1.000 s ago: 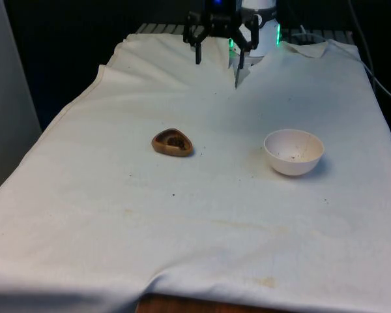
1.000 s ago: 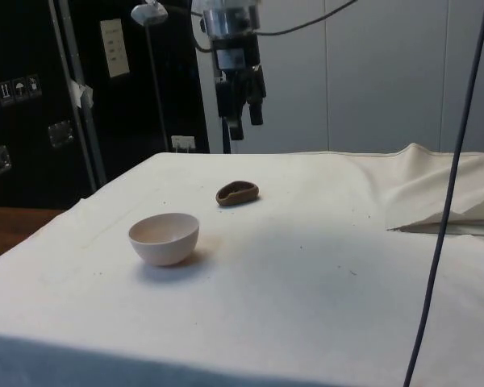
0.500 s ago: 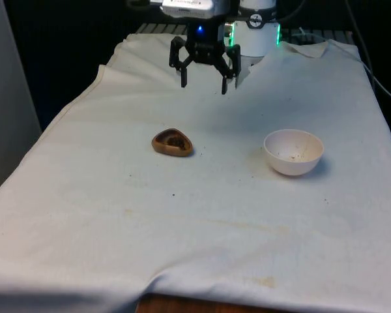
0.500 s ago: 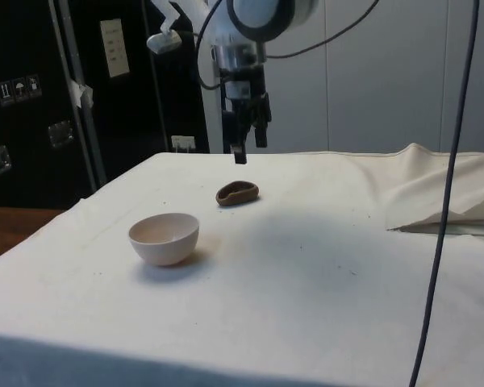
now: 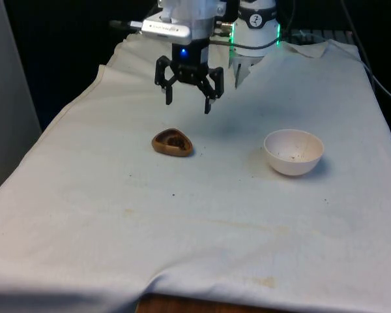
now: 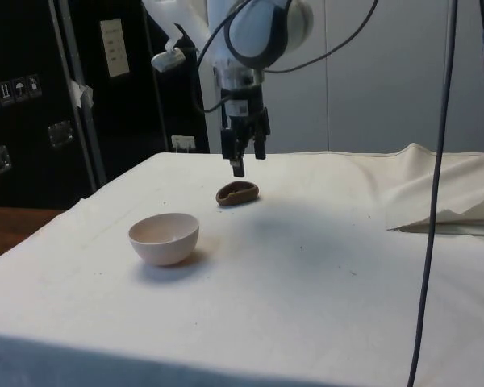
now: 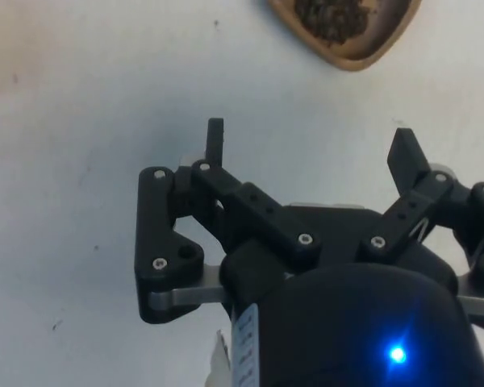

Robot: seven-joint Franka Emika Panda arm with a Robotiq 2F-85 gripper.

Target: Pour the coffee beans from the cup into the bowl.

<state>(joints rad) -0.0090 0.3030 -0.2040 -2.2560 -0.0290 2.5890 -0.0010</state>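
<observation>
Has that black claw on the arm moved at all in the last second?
Yes. The gripper has come forward from the table's far edge and dropped lower, toward the brown cup, jaws open. The cup and white bowl have stayed put.

On the bench (image 5: 182, 222) the cup (image 5: 172, 142) lies well apart from the bowl (image 5: 293, 152), which stands toward the front view's right, and the hand (image 5: 188, 104) hangs above the bench just behind the cup, with its fingers spread and nothing between them.
</observation>
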